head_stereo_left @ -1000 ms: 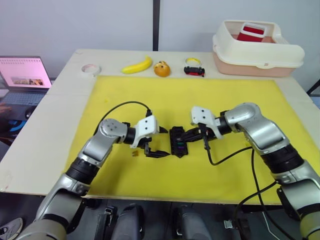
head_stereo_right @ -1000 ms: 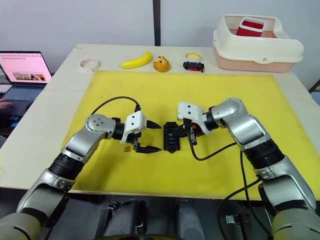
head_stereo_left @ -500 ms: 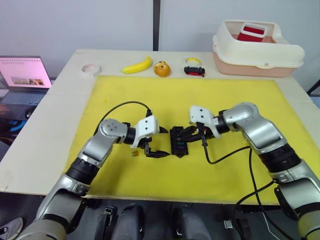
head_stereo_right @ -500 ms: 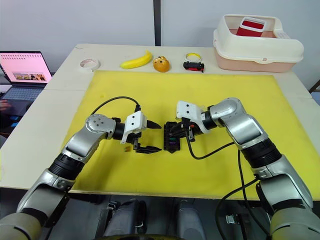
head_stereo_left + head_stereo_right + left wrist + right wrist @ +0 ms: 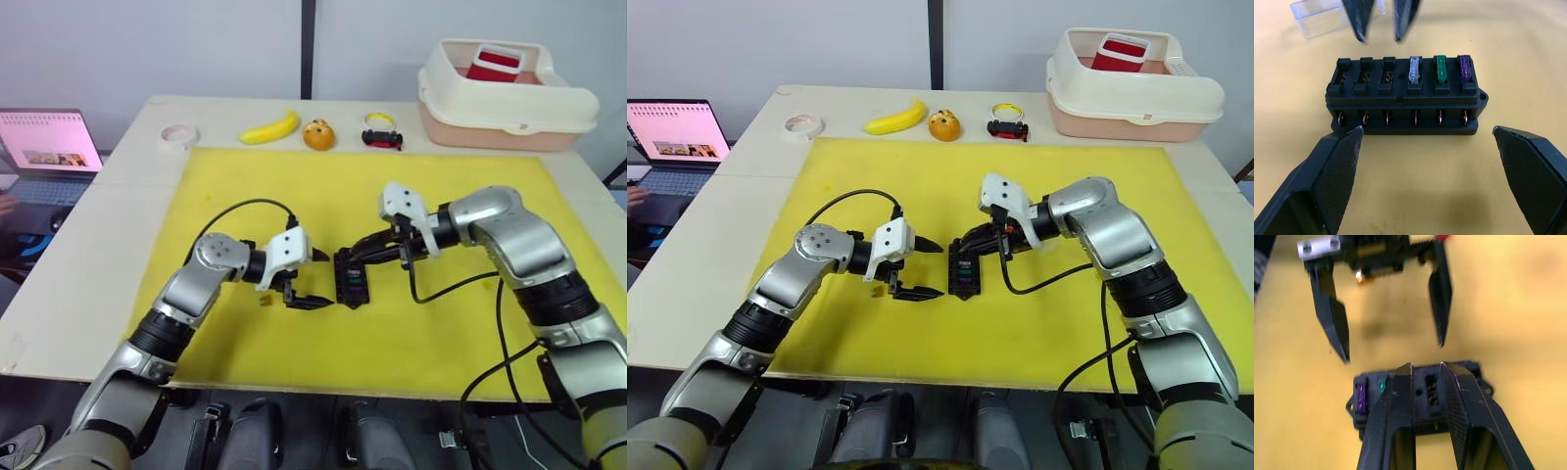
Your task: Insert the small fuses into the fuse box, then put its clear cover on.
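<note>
**Both grippers at the fuse box, three fuses seated**

The left gripper (image 5: 306, 278) sits just to the left of the fuse box (image 5: 351, 279), low over the yellow mat (image 5: 294, 186), with its two black fingers (image 5: 1332, 176) spread wide and nothing between them. In the left wrist view the box lies between and just beyond those spread fingertips, not touched by them.

The right gripper (image 5: 355, 259) reaches in from the right of the fuse box, its tips just above the box's far end. Its fingers (image 5: 1396, 406) stand close together with only a narrow gap, and nothing can be seen gripped in it.

The fuse box lies flat on the mat. One row holds a grey fuse (image 5: 1414, 70), a green fuse (image 5: 1440, 68) and a purple fuse (image 5: 1465, 67) side by side at one end; the three slots at the other end of that row show bare metal contacts. The clear cover (image 5: 1320, 16) lies on the mat just beyond the box from the left gripper, apart from it. A small amber fuse (image 5: 263, 301) lies on the mat just left of the left gripper.

Well beyond the fuse box, off the mat's far edge, lie a tape roll (image 5: 178, 134), a banana (image 5: 269, 127), an orange (image 5: 316, 135) and a toy car (image 5: 381, 138), with a cream bin (image 5: 505, 98) further right. A laptop (image 5: 47, 147) stands far left.
</note>
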### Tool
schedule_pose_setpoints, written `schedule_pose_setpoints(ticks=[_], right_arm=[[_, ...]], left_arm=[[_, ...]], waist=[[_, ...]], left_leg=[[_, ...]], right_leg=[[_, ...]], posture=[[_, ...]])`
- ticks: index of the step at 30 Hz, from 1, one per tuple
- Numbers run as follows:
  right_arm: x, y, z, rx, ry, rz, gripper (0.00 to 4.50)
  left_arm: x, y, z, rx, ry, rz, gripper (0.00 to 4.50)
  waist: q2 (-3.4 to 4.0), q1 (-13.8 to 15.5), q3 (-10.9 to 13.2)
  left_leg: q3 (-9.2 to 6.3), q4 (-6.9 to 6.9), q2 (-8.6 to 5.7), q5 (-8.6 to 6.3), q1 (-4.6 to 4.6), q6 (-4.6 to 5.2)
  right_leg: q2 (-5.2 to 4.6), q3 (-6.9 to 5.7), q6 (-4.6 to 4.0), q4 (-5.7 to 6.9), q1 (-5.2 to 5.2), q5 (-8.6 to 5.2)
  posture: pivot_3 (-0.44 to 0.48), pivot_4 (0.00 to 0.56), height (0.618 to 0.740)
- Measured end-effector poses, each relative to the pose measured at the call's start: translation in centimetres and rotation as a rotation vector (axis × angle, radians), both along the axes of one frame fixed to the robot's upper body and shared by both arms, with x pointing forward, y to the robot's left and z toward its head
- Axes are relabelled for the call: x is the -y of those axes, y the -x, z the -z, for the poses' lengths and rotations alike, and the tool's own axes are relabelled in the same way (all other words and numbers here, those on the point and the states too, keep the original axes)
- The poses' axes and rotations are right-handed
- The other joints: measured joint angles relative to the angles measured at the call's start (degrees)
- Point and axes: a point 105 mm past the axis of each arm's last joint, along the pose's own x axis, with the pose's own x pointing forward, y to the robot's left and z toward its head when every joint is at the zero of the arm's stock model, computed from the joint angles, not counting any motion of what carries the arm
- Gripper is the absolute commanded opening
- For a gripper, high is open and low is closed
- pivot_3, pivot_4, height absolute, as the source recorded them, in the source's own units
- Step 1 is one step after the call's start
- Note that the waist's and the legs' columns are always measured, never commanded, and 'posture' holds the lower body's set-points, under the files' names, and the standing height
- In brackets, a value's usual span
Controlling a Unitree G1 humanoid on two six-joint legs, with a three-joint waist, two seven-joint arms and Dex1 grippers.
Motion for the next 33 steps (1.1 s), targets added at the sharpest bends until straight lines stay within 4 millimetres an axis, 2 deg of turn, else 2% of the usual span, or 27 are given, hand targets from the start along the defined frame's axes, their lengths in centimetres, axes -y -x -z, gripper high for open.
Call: schedule_pose_setpoints(ticks=[1,4,17,23,28,33], right_arm=[[0.0,0.0,0.0,0.000,-0.005,0.002,0.05],[0.1,0.0,-0.1,-0.003,-0.037,0.012,0.05],[-0.6,1.5,1.9,-0.057,-0.100,-0.013,0.05],[-0.5,1.2,2.0,-0.038,-0.107,-0.003,0.05],[0.0,0.9,3.5,-0.041,-0.091,0.007,0.05],[0.2,0.8,3.6,-0.015,-0.081,-0.018,0.05]], left_arm=[[0.0,0.0,0.0,0.000,0.000,0.000,4.50],[0.0,0.0,0.0,0.000,-0.001,0.000,4.50],[0.0,0.0,0.0,0.001,-0.001,-0.001,4.50],[0.0,0.0,0.0,0.000,-0.002,-0.002,4.50],[-0.2,0.1,0.1,-0.001,-0.007,-0.004,4.50],[-0.4,0.2,0.3,-0.008,-0.012,-0.009,4.50]], waist=[[0.00,-0.02,0.00],[0.00,0.02,0.00],[0.00,0.01,0.00],[0.00,-0.02,0.00],[0.01,0.01,0.00],[0.00,0.11,-0.01]], left_leg=[[0.00,0.00,0.00,0.00,0.00,0.00],[0.00,-0.01,0.00,0.00,0.00,0.00],[0.01,-0.01,0.00,-0.01,-0.01,0.01],[0.01,-0.01,0.00,-0.01,-0.01,0.01],[0.03,-0.01,-0.01,-0.01,0.00,0.01],[0.00,0.00,-0.01,-0.01,0.03,0.01]], right_leg=[[0.00,0.00,0.00,0.00,0.00,0.00],[0.00,0.00,0.00,0.00,0.00,0.00],[0.00,0.00,0.00,0.00,0.00,0.00],[0.01,0.01,0.00,0.00,-0.01,0.00],[0.01,0.01,0.00,-0.01,-0.01,0.00],[0.01,0.00,0.00,-0.01,0.06,0.00]], posture=[[0.000,0.150,0.740],[0.000,0.150,0.740],[0.000,0.150,0.740],[0.000,0.150,0.740],[0.000,0.150,0.740],[0.000,0.150,0.740]])
